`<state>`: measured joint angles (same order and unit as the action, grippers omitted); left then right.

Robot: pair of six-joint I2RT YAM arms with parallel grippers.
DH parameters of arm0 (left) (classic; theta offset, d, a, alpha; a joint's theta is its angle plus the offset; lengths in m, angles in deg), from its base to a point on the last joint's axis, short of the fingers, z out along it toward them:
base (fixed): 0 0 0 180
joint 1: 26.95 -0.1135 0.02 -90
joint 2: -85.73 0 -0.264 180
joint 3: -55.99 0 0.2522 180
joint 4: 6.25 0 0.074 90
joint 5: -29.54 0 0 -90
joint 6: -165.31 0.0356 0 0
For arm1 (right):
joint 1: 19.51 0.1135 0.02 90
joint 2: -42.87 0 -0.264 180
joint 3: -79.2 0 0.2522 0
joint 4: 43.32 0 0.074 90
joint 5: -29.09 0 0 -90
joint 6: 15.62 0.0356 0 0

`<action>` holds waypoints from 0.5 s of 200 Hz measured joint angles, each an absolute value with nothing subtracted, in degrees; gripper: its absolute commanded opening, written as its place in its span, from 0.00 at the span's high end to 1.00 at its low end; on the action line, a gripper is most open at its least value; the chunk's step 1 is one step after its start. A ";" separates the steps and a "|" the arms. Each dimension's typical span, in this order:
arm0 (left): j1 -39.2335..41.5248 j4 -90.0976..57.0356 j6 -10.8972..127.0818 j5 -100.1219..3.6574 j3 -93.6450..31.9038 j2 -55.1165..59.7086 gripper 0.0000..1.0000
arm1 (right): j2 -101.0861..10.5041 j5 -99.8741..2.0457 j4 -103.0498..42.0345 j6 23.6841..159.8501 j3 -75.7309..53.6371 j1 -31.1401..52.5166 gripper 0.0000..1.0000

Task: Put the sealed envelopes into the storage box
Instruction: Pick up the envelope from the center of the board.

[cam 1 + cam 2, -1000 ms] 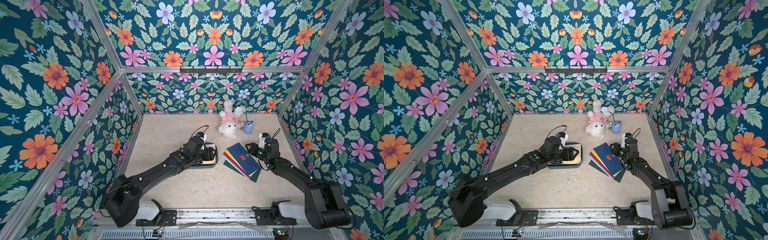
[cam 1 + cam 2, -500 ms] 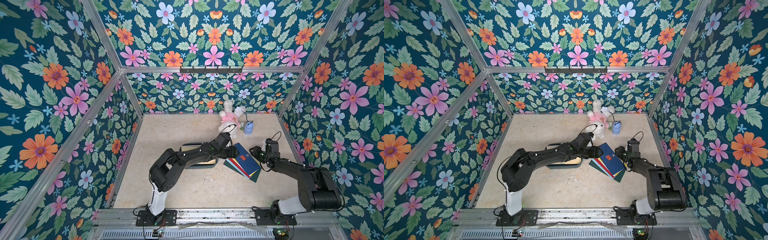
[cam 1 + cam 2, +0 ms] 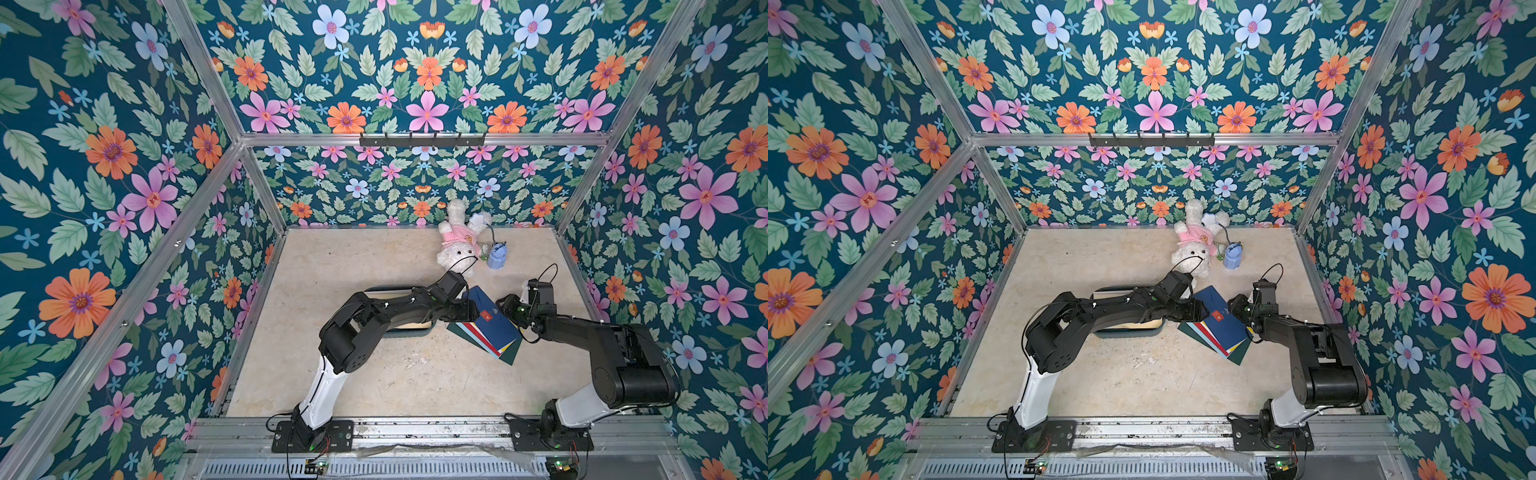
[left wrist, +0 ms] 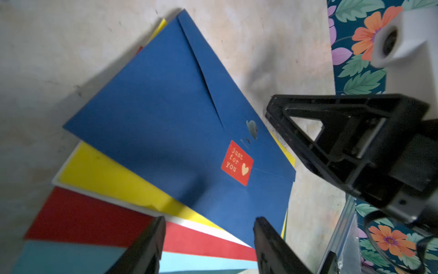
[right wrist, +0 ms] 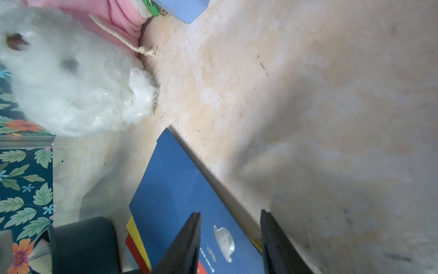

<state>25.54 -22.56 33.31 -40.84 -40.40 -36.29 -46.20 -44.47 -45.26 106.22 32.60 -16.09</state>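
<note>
The left pincer and right pincer both hang open and empty over the fanned sealed envelopes, lying toward the surface's right edge, just beside the storage box.

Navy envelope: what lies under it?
Under the navy envelope, edges of a yellow envelope, a red envelope, a light-blue envelope and a dark-green envelope show; their seals are covered.

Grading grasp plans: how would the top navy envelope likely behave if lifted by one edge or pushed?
The navy envelope looks thin and flat, so probably light and floppy if lifted by one edge. It lies askew on the yellow envelope, paper on paper, so a push would likely slide it, perhaps dragging that one too.
</note>
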 measured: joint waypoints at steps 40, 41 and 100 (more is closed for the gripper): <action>25.54 -20.88 32.81 -40.52 -39.63 -37.03 0.34 | -46.93 -44.33 -45.30 106.22 32.58 -16.09 0.55; 25.54 -20.83 32.79 -40.52 -39.63 -37.06 0.34 | -46.93 -44.31 -45.30 106.20 32.58 -16.09 0.55; 25.49 -17.18 31.98 -40.08 -38.34 -37.32 0.34 | -47.28 -41.49 -45.96 106.37 32.87 -16.12 0.56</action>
